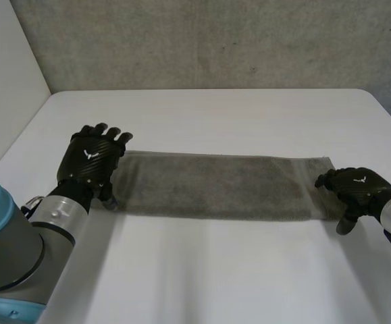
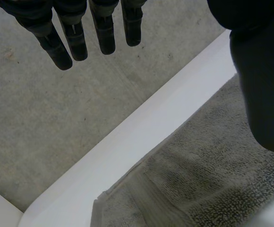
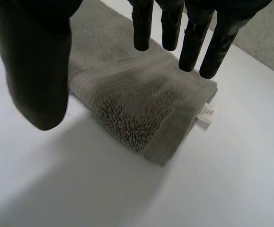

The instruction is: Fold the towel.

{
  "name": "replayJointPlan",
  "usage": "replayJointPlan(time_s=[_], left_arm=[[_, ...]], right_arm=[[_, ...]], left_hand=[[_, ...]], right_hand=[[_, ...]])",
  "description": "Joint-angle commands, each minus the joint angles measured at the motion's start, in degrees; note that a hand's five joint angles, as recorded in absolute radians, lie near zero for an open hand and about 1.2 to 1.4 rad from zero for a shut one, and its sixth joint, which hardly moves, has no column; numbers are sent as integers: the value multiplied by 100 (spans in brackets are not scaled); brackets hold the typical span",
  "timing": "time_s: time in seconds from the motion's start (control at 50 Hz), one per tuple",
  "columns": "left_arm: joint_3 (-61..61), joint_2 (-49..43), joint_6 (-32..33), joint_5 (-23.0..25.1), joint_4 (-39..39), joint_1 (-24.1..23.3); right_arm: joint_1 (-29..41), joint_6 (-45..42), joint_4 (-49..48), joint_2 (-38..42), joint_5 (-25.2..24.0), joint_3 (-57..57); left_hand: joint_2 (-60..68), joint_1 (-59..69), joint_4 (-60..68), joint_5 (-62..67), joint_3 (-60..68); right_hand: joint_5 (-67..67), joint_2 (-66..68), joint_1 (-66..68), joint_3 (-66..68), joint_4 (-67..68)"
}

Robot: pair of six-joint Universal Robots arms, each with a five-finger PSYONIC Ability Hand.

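A grey towel [image 1: 215,184] lies flat on the white table [image 1: 209,270] as a long folded strip running left to right. My left hand [image 1: 92,160] hovers over its left end, fingers [image 2: 75,40] straight and apart from the thumb, holding nothing; the towel's end [image 2: 207,175] lies under the palm. My right hand [image 1: 356,191] is at the towel's right end, open too. Its fingers [image 3: 193,40] reach above the folded end [image 3: 141,104], where a small white label [image 3: 206,114] sticks out.
The table's far edge [image 2: 127,142] meets a grey concrete wall [image 1: 209,40]. A white wall [image 1: 3,67] stands at the left. Bare tabletop stretches in front of the towel.
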Motion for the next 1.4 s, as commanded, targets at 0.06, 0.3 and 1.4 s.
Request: replayJointPlan(time_s=[0.06, 0.3, 1.4], left_arm=[[14, -74, -114, 7, 13, 10], [-3, -74, -114, -2, 13, -34], [515, 444, -219, -81, 13, -51]], right_arm=[[-113, 2, -552, 432, -28, -43], [-114, -15, -675, 625, 7, -175], [4543, -472, -473, 1749, 1246, -3189]], left_hand=[[-303, -323, -340, -1114, -231], [-303, -323, -340, -1114, -231], [-404, -424, -441, -1215, -332]], right_hand=[[898, 1078, 946, 1013, 981], [4180, 4360, 4228, 4295, 4263], [6176, 6356, 6224, 6291, 6259]])
